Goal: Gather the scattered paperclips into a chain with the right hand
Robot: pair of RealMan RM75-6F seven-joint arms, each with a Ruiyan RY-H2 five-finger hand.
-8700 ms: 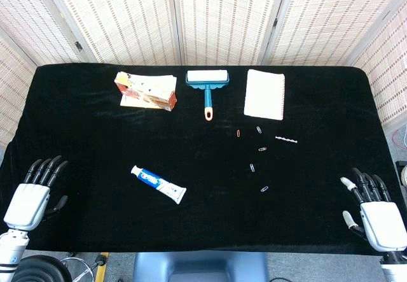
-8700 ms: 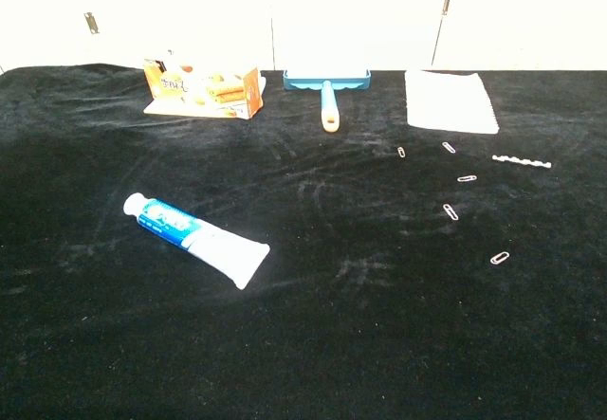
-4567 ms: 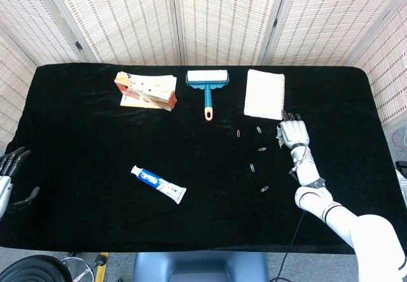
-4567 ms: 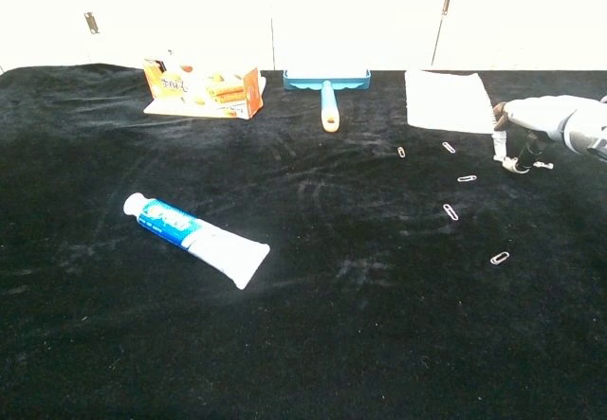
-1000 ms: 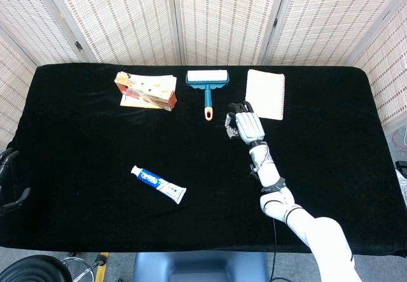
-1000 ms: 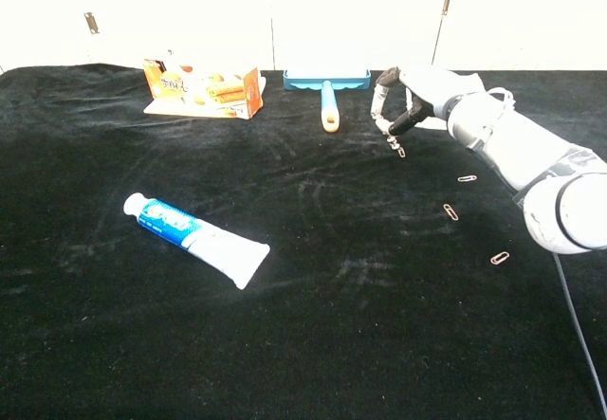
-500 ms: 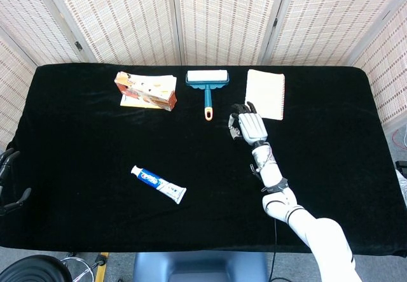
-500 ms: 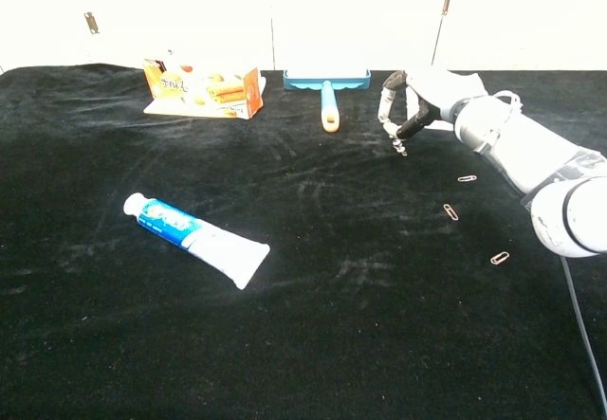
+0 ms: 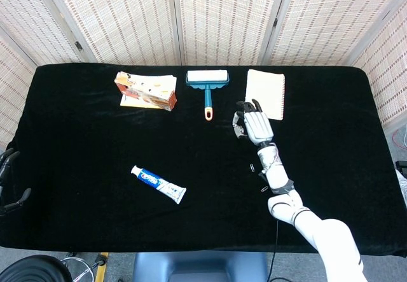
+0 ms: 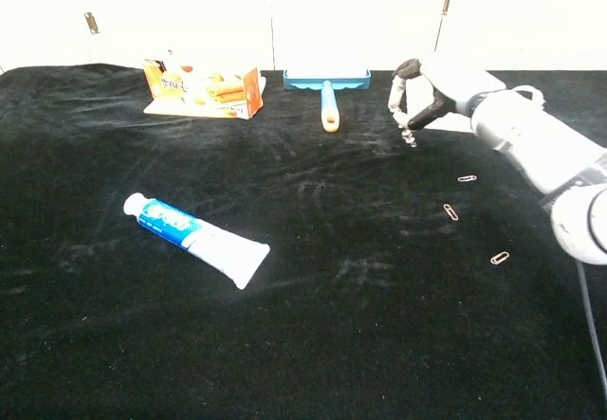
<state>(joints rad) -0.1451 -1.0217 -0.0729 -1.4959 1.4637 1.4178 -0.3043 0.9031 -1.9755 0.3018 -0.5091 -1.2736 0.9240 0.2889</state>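
Upper right, the right hand (image 10: 429, 93) pinches a dangling chain (image 10: 409, 136); carry it low toward the nearest paperclip (image 10: 467, 178).

Left hand (image 9: 7, 180): mostly cut off at frame edge. Clip chain (image 10: 408, 136) in right hand (image 10: 432, 93) fingers: small but visible in the chest view.

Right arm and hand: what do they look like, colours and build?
The right hand has a pale grey back plate and black fingers. Its wrist section is slim, with dark bands and exposed wiring. The forearm is a smooth white-grey shell. A thin dark cable hangs by the elbow.
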